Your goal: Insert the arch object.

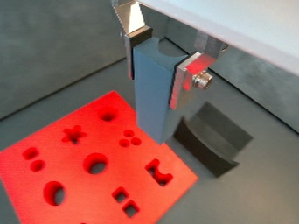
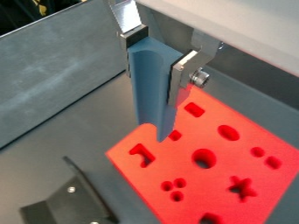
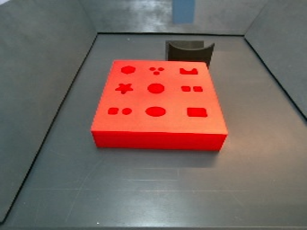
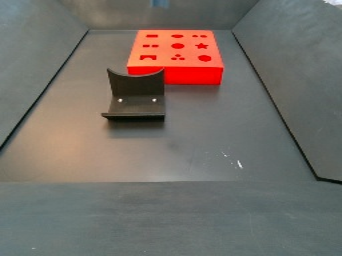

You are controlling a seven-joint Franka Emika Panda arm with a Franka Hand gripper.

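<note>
Arch object: it is the blue-grey column held between the gripper's fingers. The arch-shaped hole (image 1: 160, 171) shows in the red board (image 1: 70, 188), at 1 corner, with nothing in it.

In both wrist views the gripper (image 1: 166, 58) hangs above the board's edge, its 2 fingers (image 1: 194, 74) set narrow, flat against either side of the blue-grey column (image 1: 152, 96). The column's lower end hides part of the board (image 2: 233, 164); its underside is out of sight.

In a side view only the column (image 3: 182, 9) pokes in at the top edge, the gripper itself cut off. The fixture (image 3: 188, 49) stands just behind the board (image 3: 156, 133) there, partly hidden by it. From the opposite side the fixture (image 4: 134, 97) stands in front of the board (image 4: 174, 72), apart from it.
</note>
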